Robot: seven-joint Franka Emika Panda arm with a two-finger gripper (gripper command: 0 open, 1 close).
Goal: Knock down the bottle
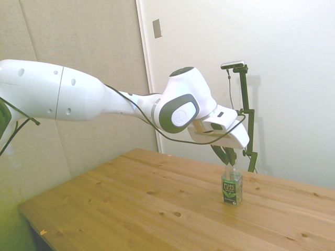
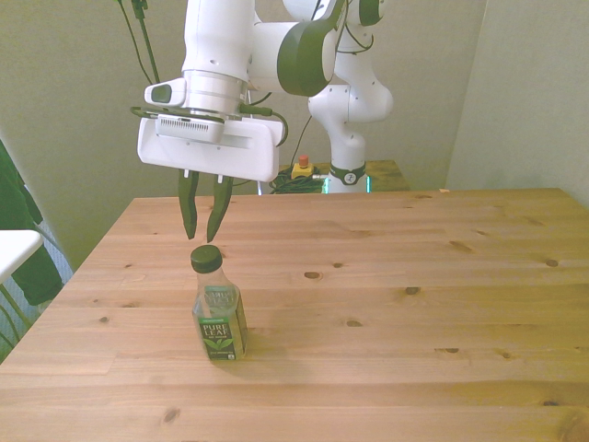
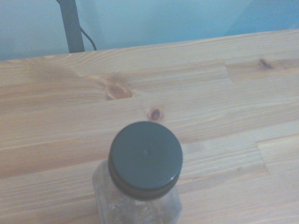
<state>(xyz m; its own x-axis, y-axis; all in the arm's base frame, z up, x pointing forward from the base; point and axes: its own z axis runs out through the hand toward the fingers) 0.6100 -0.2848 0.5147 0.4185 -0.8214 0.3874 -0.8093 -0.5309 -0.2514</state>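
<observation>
The gripper (image 2: 204, 232) hangs just above the bottle (image 2: 217, 313), its dark fingers (image 2: 188, 207) angled inward with a narrow gap at the tips, holding nothing. The front view shows that gap clearly; from the side the fingers overlap, so the gap is lost there. The bottle stands upright on the table (image 2: 414, 331), at about seven o'clock of centre in the front view. Only the wrist view shows the cap (image 3: 145, 158) from above; its label is cut off there.

Side view looks across the table (image 1: 157, 204); front view faces it; wrist view looks down close. All share the bottle (image 2: 218, 313).
</observation>
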